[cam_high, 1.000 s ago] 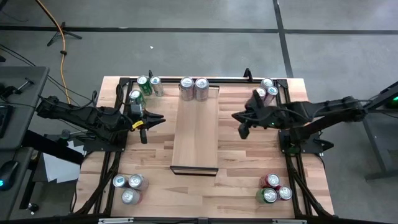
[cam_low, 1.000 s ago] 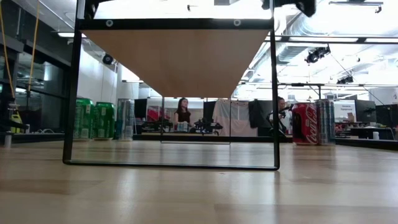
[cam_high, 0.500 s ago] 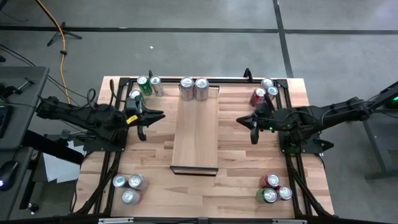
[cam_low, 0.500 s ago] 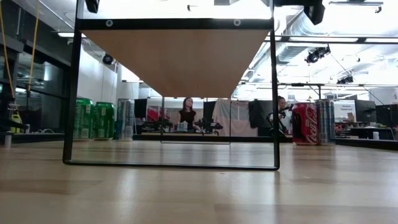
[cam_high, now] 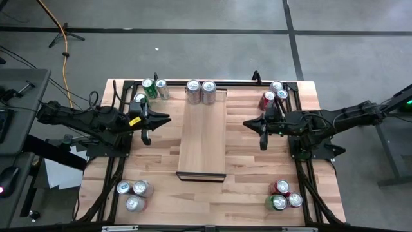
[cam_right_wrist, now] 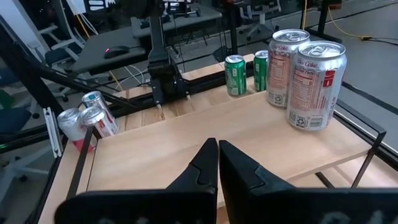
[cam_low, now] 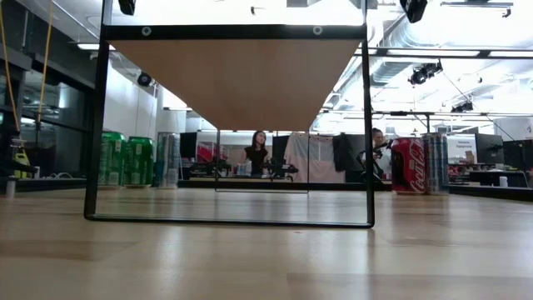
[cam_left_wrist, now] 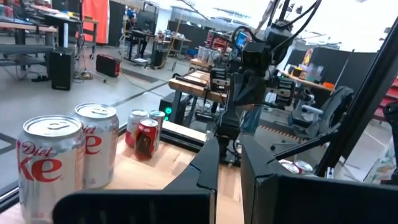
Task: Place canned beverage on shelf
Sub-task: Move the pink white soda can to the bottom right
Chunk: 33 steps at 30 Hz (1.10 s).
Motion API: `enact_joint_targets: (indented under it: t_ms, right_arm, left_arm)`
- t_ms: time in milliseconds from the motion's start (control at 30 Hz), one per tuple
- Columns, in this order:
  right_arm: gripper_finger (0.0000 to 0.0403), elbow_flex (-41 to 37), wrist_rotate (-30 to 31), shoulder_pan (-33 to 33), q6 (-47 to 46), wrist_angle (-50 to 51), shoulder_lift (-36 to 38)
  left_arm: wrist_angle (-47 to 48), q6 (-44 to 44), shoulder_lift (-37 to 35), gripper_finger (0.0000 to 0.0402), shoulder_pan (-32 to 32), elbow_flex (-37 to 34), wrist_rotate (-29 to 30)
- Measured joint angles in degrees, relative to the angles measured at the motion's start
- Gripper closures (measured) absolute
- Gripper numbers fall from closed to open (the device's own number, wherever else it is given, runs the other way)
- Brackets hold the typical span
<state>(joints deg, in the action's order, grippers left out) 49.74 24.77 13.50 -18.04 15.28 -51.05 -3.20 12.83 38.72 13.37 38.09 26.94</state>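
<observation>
Claws, left (cam_high: 154, 124) and right (cam_high: 255, 127), hang clenched beside the shelf (cam_high: 202, 138); only wrist and low views reveal can labels.

- Floor (cam_high: 206, 51) — grey, crossed by dark seams; an orange cable (cam_high: 64, 58) trails over it.
- Ceiling (cam_low: 466, 50) — exposed ducts and strip lights.
- Far benches (cam_low: 241, 171); two people seated behind them.
- Dark desk (cam_high: 16, 129) beside the table.

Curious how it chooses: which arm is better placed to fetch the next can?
Nearly even; I'd lean left. Both jaws are shut and empty beside the pale wooden shelf. The left arm has a green aluminium can right by its wrist; the right arm's nearest red can looks about as close.
</observation>
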Motion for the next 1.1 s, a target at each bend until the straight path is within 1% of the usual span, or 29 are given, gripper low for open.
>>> enact_joint_targets:
  t_ms: [300, 400, 567, 733, 800, 867, 933, 1100]
  right_arm:
    - [0.0402, 0.00, 0.26, 0.00, -1.43, -0.57, -0.02]
    - [0.0402, 0.00, 2.76, 0.00, -1.23, -1.13, 0.00]
    - [0.0402, 0.00, 9.22, 0.00, -0.88, -3.04, -0.02]
    - [0.0402, 0.02, 11.94, -0.02, 0.52, -3.96, -0.02]
    - [0.0394, 0.00, 12.74, -0.02, 0.19, -3.99, -0.02]
    - [0.0374, 0.01, 13.62, -0.02, 0.08, -3.99, -0.02]
    - [0.0338, 0.00, 15.05, -0.02, -0.90, -3.99, -0.02]
    - [0.0215, 0.00, 19.68, -0.17, -2.67, -3.99, -0.04]
  left_arm:
    - [0.15, -4.53, 0.00, 0.0401, 0.00, 0.00, -0.02]
    - [0.17, -5.51, 0.00, 0.0401, 0.00, 0.00, -0.03]
    - [0.15, -5.49, 0.00, 0.0401, 0.04, 0.00, -0.03]
    - [0.26, -5.15, 0.00, 0.0401, 0.04, 0.00, -0.02]
    - [0.28, -5.14, 0.00, 0.0401, 0.04, 0.00, -0.02]
    - [0.29, -5.10, -0.03, 0.0401, 0.04, 0.00, -0.02]
    - [0.29, -5.04, -0.11, 0.0401, 0.04, 0.00, -0.25]
    - [0.28, -4.89, -0.11, 0.0401, 0.04, 0.00, -2.44]
